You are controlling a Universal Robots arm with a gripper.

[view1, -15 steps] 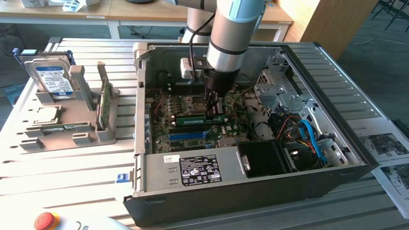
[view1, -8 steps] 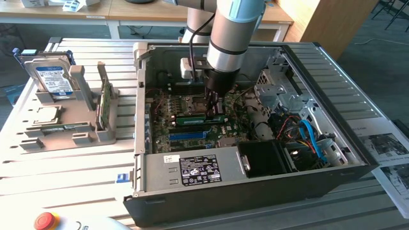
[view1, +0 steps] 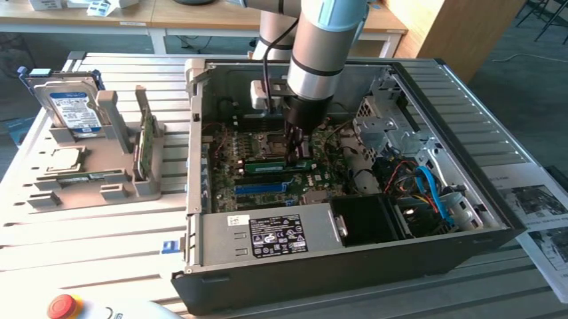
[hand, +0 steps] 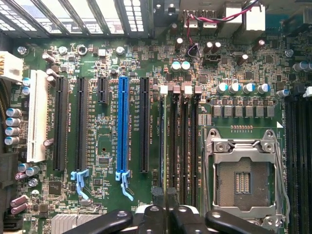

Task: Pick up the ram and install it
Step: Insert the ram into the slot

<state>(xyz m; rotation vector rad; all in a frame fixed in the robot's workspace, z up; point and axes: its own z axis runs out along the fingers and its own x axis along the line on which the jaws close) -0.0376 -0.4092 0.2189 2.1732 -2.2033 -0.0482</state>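
The ram (view1: 265, 159) is a thin green stick standing on edge in a memory slot on the motherboard inside the open computer case (view1: 497, 219). In the wrist view the ram (hand: 161, 141) shows edge-on as a narrow line beside the black memory slots (hand: 183, 146). My gripper (view1: 297, 150) reaches straight down into the case and is shut on the ram's top edge; its black fingers (hand: 158, 214) sit close together around the stick, with the gripper (hand: 165, 197) centred over it. A second ram stick (view1: 146, 143) stands upright in the grey rack (view1: 116, 193) outside the case.
The rack at the exterior view's left also holds a hard drive (view1: 73, 109) and a square silver processor (view1: 58, 159). Beside the memory slots lie the empty processor socket (hand: 243, 183) and a blue expansion slot (hand: 123, 126). A power supply (view1: 266, 236) and cables (view1: 426, 186) crowd the case.
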